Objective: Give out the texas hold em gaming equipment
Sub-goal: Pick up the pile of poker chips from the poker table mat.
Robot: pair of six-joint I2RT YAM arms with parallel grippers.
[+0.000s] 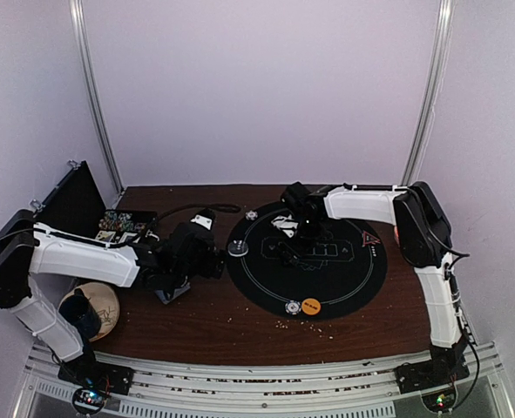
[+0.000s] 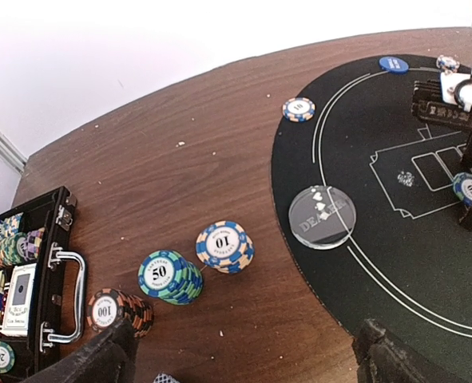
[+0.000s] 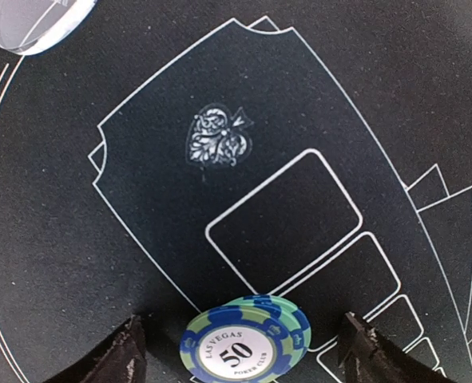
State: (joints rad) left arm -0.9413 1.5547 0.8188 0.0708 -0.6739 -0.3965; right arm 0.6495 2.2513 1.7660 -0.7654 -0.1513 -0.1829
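The table (image 2: 180, 159) is dark-stained wood with visible grain and a low sheen, and the round mat (image 3: 68, 239) on it looks like matt black cloth, faintly fuzzy, with white printed lines. The dealer button (image 2: 322, 217) is clear, glossy plastic, and the 50 chip (image 3: 246, 339) is smooth with a shiny white centre label. The chip case (image 2: 47, 231) carries a handle (image 2: 80, 291) of bright polished metal.

High rear overview, wrist cameras downward, sharing mat (image 1: 257, 279)
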